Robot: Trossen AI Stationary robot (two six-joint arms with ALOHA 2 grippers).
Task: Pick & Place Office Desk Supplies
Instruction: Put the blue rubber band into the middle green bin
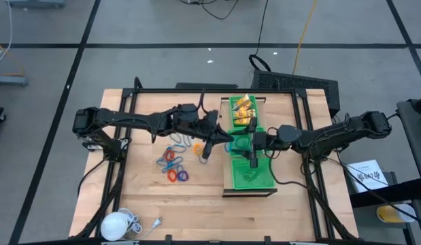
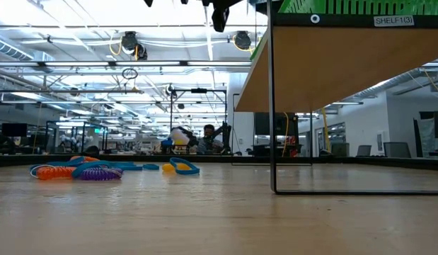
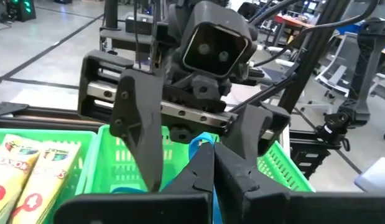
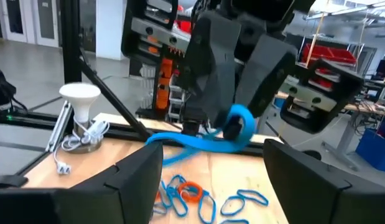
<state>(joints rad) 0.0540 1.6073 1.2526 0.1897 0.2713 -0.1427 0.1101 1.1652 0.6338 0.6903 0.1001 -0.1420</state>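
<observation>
My left gripper [image 1: 209,145] is shut on a thin blue ring [image 4: 237,126], held in the air beside the left edge of the green mesh tray [image 1: 249,175]. My right gripper [image 1: 253,158] is open and empty over the tray, facing the left gripper; its fingers [image 4: 137,176] stand wide apart. Yellow packets [image 1: 242,111] lie in the tray's far part and also show in the left wrist view [image 3: 32,172]. More rings, red, orange, purple and blue [image 1: 175,163], lie flat on the table to the left of the tray. My left gripper pinches the blue ring between its two fingers at their free ends [image 3: 196,148]. The fingers come from the table's left, slanting down. A small loop [image 4: 242,123] sticks out past the fingertips. The rest of the ring [image 4: 180,142] trails off sideways, clear of the table.
The tray stands on a raised wooden shelf on thin wire legs [image 2: 272,106]. A white round object with a cord [image 1: 119,223] lies at the table's near left corner. Bare wood lies in front of the rings [image 1: 190,201].
</observation>
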